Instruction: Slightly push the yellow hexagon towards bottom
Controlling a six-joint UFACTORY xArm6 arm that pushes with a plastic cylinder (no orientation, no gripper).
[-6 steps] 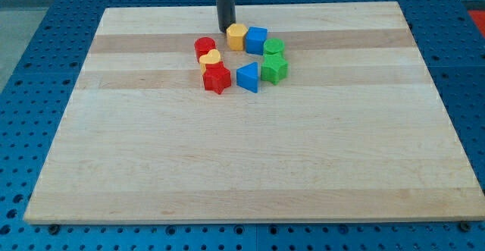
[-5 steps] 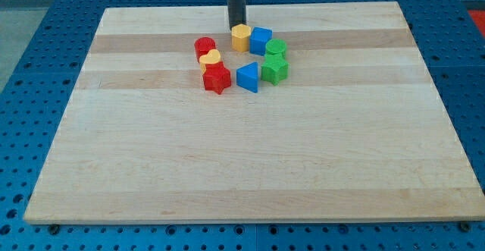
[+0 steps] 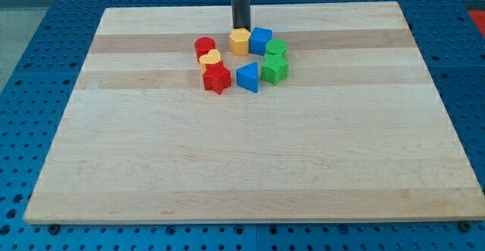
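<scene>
The light is bright and even all over the wooden board [image 3: 250, 152]. It seems to come from above, since the blocks drop only tiny, soft shadows. No glare shows on the wood. The picture is sharp from the bottom edge to the top edge. The far corners look a bit squeezed in, and the edges stay straight

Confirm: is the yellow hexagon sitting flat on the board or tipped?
Flat. The yellow hexagon shows its top face level, beside the blue cube; my tip meets its top-side edge.
</scene>
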